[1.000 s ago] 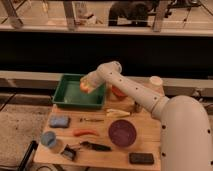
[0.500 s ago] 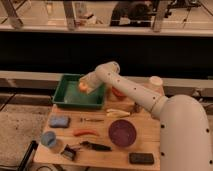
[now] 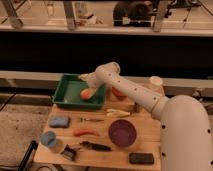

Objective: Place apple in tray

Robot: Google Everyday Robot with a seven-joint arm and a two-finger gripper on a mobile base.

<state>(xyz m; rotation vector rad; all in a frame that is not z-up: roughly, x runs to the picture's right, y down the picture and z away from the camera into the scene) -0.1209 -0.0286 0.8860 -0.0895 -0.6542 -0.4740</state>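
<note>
The green tray (image 3: 70,95) sits at the far left of the table. The apple (image 3: 86,93) lies inside it, toward its right wall, so the placing looks nearly or fully done; only withdrawal may remain. The gripper (image 3: 89,86) hovers just above the apple; it no longer grips the fruit. Since the earlier frames, the apple has dropped lower into the tray.

Jaws (image 3: 88,86), apple (image 3: 86,94) over tray (image 3: 64,97)
</note>
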